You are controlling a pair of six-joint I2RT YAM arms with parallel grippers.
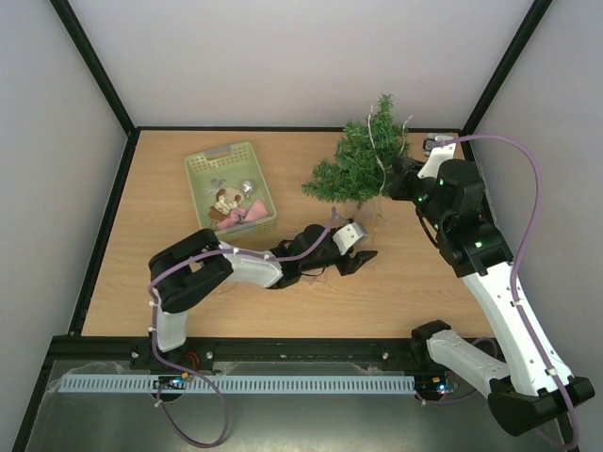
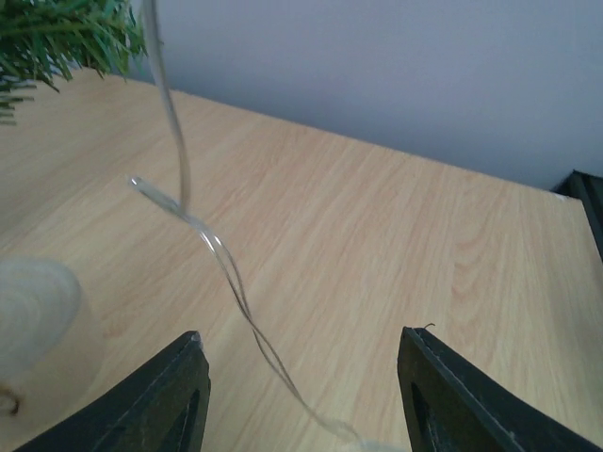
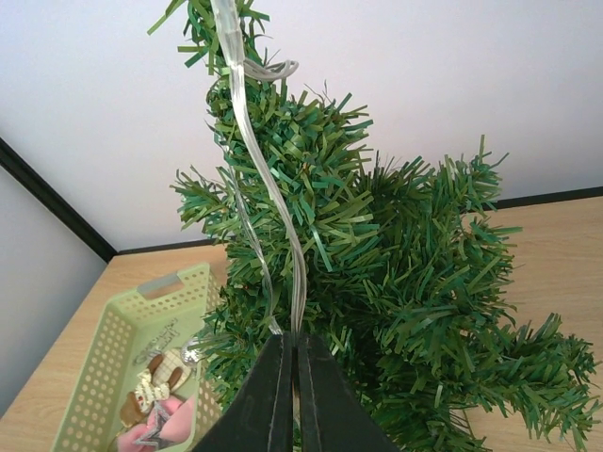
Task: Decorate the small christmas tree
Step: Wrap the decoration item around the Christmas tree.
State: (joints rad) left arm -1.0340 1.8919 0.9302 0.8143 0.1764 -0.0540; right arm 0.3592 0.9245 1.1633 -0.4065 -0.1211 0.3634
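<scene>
Pale wood table (image 1: 405,292), white walls. Behind and left of the left gripper (image 2: 297,363), a green basket (image 1: 200,168) holds ornaments (image 1: 233,209): a brown figure, something pink, a silver bauble. That gripper stands half open and grips nothing; a clear wire (image 2: 226,268) trails between its fingers. Closed, the right gripper (image 3: 290,372) pinches the wire just before the tree (image 3: 405,282).

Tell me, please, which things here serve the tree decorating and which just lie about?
Job: bushy dark green artificial fir tree; clear plastic strand; pale green slotted plastic basket of ornaments.
Lying about: white slotted strip at the near edge.
</scene>
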